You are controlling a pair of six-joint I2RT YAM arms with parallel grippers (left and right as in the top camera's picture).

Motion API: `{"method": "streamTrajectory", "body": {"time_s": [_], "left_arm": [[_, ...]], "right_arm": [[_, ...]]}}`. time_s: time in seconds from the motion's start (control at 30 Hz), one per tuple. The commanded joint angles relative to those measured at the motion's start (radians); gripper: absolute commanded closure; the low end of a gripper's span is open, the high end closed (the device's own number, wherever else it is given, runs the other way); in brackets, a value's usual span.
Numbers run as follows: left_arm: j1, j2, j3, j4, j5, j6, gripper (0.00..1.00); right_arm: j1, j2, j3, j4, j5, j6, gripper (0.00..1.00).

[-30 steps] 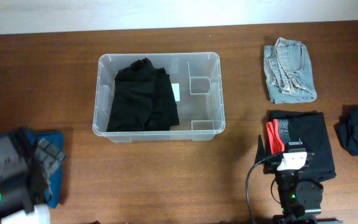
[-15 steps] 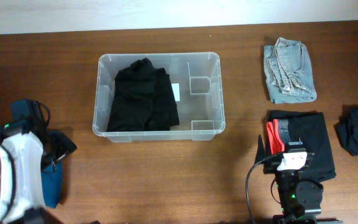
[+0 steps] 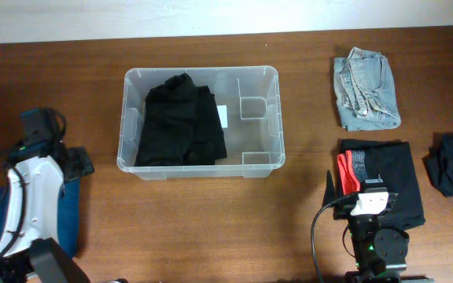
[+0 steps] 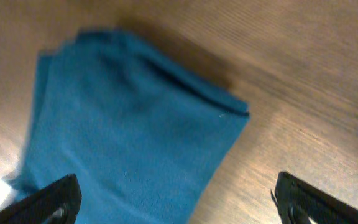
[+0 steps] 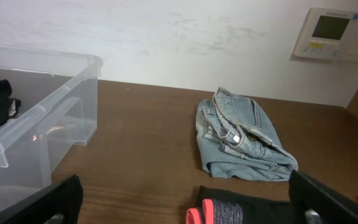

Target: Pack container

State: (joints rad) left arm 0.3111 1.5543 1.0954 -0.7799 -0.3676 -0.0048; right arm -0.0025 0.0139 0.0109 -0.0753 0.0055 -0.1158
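Container (image 3: 203,170) sat centre-far on the table (image 3: 211,228). A black garment (image 3: 181,122) filled its left and middle; the right part was bare.

Left gripper (image 4: 179,200) hung over a folded blue cloth (image 4: 129,137), jaws wide apart, nothing between them. Right gripper (image 5: 194,202) was low at near right, jaws likewise wide and empty, facing the jeans (image 5: 241,137).

Risks, as judged:
- A shallow pinch could take only the cloth's top layer, so the fold would open on the lift.
- A trailing hem could snag the container's near-left rim and shove the light bin.
- The wrist view was blurred, so the cloth's edge was hard to place.

Room: bare wood lay between cloth and container. Free space inside was on the right, by the moulded ribs.
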Motion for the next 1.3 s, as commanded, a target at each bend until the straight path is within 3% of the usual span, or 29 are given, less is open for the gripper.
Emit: {"method": "streamTrajectory", "body": {"time_s": [0.0, 0.13, 0.53, 0.8, 1.0, 1.27], "left_arm": [[-0.073, 0.001, 0.000, 0.024, -0.237, 0.258, 0.00], [-0.139, 0.011, 0.000, 0.024, -0.481, 0.350, 0.00], [-0.140, 0.011, -0.002, -0.247, -0.355, 0.062, 0.00], [-0.146, 0.076, -0.003, -0.249, -0.309, 0.130, 0.00], [-0.177, 0.159, -0.003, -0.215, -0.419, 0.129, 0.00], [-0.186, 0.249, -0.003, -0.193, -0.452, 0.083, 0.00]], "right_arm": [[-0.006, -0.010, -0.005, -0.006, 0.006, -0.004, 0.01], [-0.006, -0.010, -0.005, -0.006, 0.006, -0.004, 0.02], [-0.006, -0.010, -0.005, -0.006, 0.006, -0.004, 0.02], [-0.006, -0.010, -0.005, -0.006, 0.006, -0.004, 0.02], [-0.006, -0.010, -0.005, -0.006, 0.006, -0.004, 0.02], [-0.006, -0.010, -0.005, -0.006, 0.006, -0.004, 0.02]]}}
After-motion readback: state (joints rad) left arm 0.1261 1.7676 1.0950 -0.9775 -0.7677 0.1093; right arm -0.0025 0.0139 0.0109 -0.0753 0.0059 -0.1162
